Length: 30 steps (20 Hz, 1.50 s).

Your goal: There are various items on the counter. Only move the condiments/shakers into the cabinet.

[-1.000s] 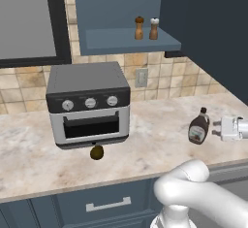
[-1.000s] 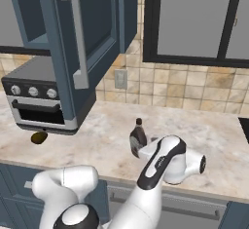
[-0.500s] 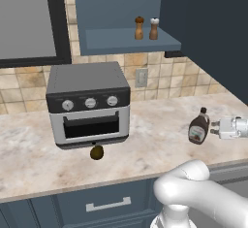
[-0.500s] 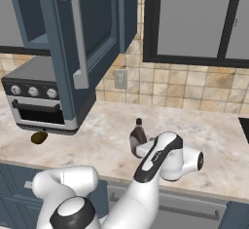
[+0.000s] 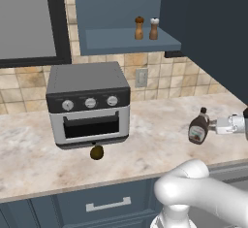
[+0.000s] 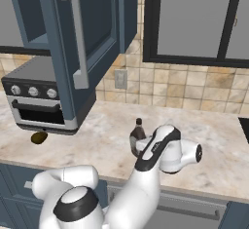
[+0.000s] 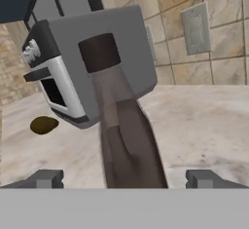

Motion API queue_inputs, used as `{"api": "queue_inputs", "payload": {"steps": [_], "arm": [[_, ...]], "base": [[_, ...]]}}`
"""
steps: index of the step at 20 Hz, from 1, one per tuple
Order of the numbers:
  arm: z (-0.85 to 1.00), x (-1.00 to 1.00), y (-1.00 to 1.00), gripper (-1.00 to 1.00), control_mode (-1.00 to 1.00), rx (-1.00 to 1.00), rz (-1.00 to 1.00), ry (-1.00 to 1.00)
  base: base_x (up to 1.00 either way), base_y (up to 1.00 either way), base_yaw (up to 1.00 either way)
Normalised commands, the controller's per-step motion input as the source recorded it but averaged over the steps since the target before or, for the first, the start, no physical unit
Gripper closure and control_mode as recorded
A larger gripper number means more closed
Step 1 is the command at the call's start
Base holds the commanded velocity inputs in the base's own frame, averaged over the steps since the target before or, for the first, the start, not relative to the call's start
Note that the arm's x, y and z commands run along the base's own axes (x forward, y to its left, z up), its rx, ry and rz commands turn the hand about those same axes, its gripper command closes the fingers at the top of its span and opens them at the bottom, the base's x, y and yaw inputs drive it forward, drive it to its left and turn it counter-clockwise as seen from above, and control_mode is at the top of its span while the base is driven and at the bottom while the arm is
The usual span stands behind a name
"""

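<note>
Standing upright on the tabletop, right of the toaster oven, is the syrup bottle. Gripper is level with it, jaws fully spread, one tip on each side of the bottle body, nothing clamped; contact can't be told. Both shakers, brown-topped and white-topped, sit side by side on the cabinet shelf. Fruit lies just in front of the oven.

A grey toaster oven with three knobs sits left of centre in the left base view. A wall outlet is on the tan tiled backsplash just right of it. A dark-framed window fills the right base view's upper right.
</note>
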Motion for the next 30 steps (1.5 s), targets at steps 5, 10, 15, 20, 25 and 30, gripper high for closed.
{"api": "queue_inputs", "payload": {"steps": [5,10,15,20,25,30], "arm": [[0.0,0.05,0.0,-1.0,-1.0,0.0,0.0,0.03],[0.0,0.03,0.15,-1.0,-1.0,0.0,0.0,0.01],[-0.04,0.01,0.27,-1.0,-1.0,0.0,0.0,0.01],[-0.07,0.01,0.2,-1.0,-1.0,0.0,0.0,0.03],[0.0,0.01,0.02,-1.0,-1.0,0.0,0.0,0.0],[0.0,0.0,0.0,1.0,-1.0,0.0,0.0,0.0]], "base": [[0.0,0.0,0.0],[0.0,0.0,0.0],[0.0,0.0,0.0],[0.0,0.0,0.0],[0.0,0.0,0.0],[0.0,0.0,0.0]]}}
